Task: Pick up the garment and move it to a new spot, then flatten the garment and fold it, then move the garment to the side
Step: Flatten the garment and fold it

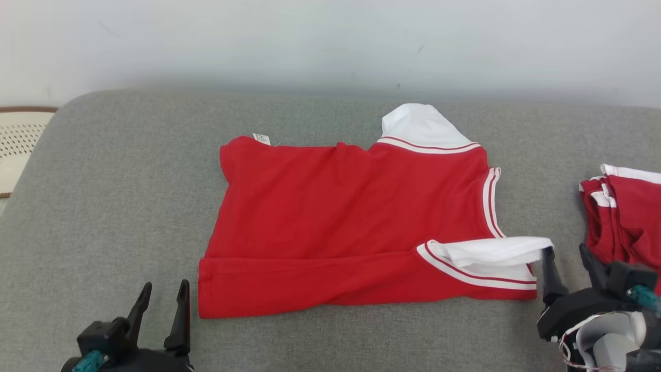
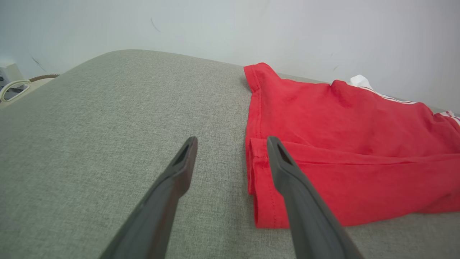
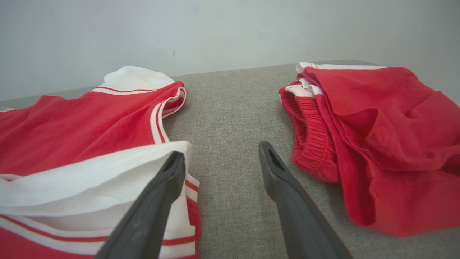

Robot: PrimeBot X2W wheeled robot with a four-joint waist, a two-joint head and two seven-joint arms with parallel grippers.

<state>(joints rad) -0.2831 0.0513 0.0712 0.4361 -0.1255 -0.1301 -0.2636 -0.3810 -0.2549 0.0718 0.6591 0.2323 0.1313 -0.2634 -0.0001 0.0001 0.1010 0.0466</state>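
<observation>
The garment (image 1: 341, 227), a red shirt with white sleeves, lies in the middle of the grey padded surface (image 1: 103, 206), its near edge folded over. The left hand (image 1: 165, 294) stands wide and empty by its corner. The right hand (image 1: 566, 256), also wide and empty, sits between the white sleeve (image 1: 490, 253) and a second red garment (image 1: 627, 217).

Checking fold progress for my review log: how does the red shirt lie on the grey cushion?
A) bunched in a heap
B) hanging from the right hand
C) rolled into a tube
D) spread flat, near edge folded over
D: the red shirt lies flat on the grey cushion, a folded band along its near edge, left hand and right hand open.
</observation>
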